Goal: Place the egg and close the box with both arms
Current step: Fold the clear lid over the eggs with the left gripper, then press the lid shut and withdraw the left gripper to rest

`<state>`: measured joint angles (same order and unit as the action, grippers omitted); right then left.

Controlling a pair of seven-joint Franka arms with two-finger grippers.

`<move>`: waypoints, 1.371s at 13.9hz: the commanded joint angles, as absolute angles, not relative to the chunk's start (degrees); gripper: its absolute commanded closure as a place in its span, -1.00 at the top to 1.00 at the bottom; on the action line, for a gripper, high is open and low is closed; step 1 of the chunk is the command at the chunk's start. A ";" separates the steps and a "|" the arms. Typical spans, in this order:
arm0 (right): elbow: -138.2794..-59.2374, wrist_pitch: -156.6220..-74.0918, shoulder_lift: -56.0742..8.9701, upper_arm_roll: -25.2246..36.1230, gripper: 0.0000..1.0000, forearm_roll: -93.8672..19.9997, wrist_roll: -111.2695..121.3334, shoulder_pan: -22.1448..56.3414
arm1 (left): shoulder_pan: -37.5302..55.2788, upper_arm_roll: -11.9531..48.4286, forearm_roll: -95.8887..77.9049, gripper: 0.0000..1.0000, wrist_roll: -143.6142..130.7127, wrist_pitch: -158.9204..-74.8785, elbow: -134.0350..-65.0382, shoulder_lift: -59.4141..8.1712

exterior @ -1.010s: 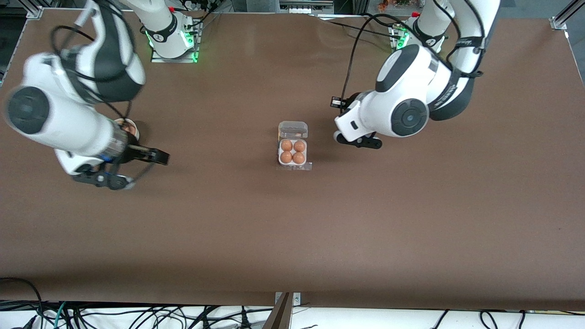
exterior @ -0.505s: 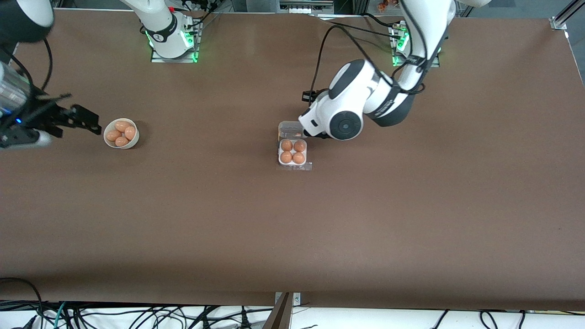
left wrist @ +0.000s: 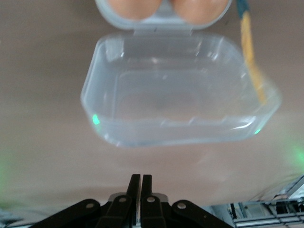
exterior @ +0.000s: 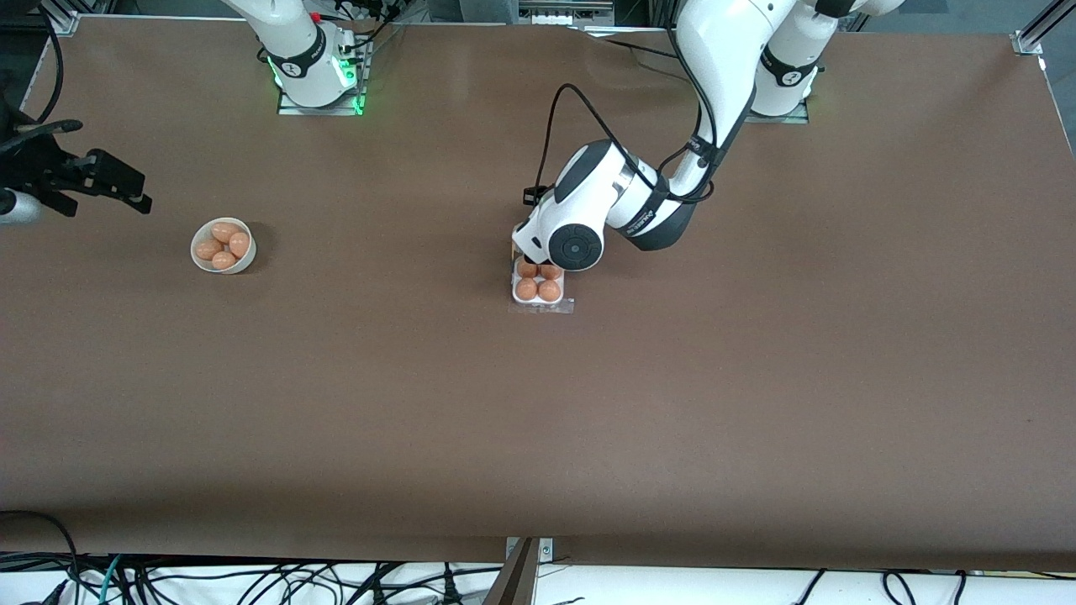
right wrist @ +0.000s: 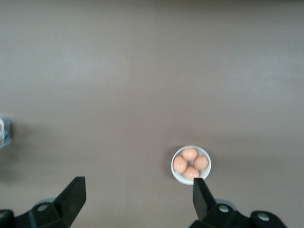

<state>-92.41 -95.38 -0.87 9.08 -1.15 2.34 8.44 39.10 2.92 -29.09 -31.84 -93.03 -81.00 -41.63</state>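
Lid-closing next: small white four-cup egg box [exterior: 538, 290] mid-desk, full, clear hinged lid [left wrist: 178, 90] flat open; clenched left end effector [left wrist: 141, 178] above it, swing over; right end effector [right wrist: 137, 190] released, waiting above round white bowl [right wrist: 191, 165].

The brown table [exterior: 538, 420] bears the box [exterior: 539, 290] and a bowl [exterior: 223, 246].

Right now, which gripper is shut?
The left gripper, over the box's open lid. The right gripper is open, near the bowl.
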 commanded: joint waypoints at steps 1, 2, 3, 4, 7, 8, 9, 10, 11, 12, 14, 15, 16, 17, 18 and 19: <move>-98.08 -100.02 2.98 7.21 1.00 -0.35 1.67 6.77 | 39.55 1.93 -30.06 -0.86 -33.13 -94.04 -78.84 -42.72; -98.09 -100.72 2.99 6.34 1.00 -0.26 1.67 6.25 | 39.55 1.85 -30.06 -0.86 -33.13 -94.48 -78.75 -42.71; -97.91 -101.16 2.99 6.15 1.00 -0.26 1.67 5.81 | 39.55 1.67 -29.97 -0.86 -33.13 -94.92 -78.66 -42.71; -97.91 -100.90 2.99 6.07 1.00 -0.26 1.67 5.80 | 39.46 1.67 -29.88 -0.86 -33.13 -95.97 -78.49 -42.80; -97.82 -100.46 2.99 5.37 1.00 0.43 1.76 5.45 | 38.85 1.50 -29.88 -0.82 -33.22 -97.73 -77.96 -42.71; -97.74 -100.46 2.99 4.58 1.00 2.09 1.67 4.75 | 38.67 1.41 -29.88 -0.83 -33.14 -98.69 -77.70 -42.80; -97.56 -100.46 2.90 3.96 1.00 2.72 1.67 4.57 | 37.89 1.32 -29.88 -0.83 -33.13 -100.09 -77.70 -42.89; -97.47 -100.37 2.90 3.87 1.00 2.90 1.67 4.48 | 37.62 1.32 -29.88 -0.83 -33.13 -100.72 -77.61 -42.80; -97.47 -100.37 2.90 3.87 1.00 2.99 1.76 4.48 | 37.10 1.14 -29.88 -0.83 -33.05 -101.85 -77.52 -42.80; -97.47 -100.37 2.90 3.78 1.00 2.90 1.76 4.40 | 36.22 1.14 -29.88 -0.83 -32.96 -104.04 -77.52 -42.89; -97.12 -100.46 2.46 3.78 1.00 2.90 1.76 4.92 | 35.60 0.79 -29.88 -0.83 -32.61 -105.90 -77.35 -42.80; -97.21 -100.46 1.85 3.87 1.00 3.07 1.67 5.18 | 34.99 0.62 -29.71 -0.82 -32.61 -105.82 -76.82 -42.63; -97.12 -100.46 1.85 3.87 1.00 2.99 1.67 5.27 | 34.28 0.44 -29.53 -0.77 -32.61 -105.30 -75.34 -42.54; -97.12 -100.55 1.85 3.78 1.00 2.99 1.67 5.27 | 33.23 -0.34 -28.75 -0.52 -32.61 -104.94 -74.54 -42.19; -97.12 -100.55 1.76 3.87 1.00 2.99 1.67 5.27 | 32.27 -1.40 -27.17 -0.28 -32.52 -104.68 -74.27 -41.14; -97.12 -100.55 1.76 3.87 1.00 2.99 1.67 5.27 | 30.69 -2.02 -24.64 0.01 -32.43 -103.55 -73.22 -40.09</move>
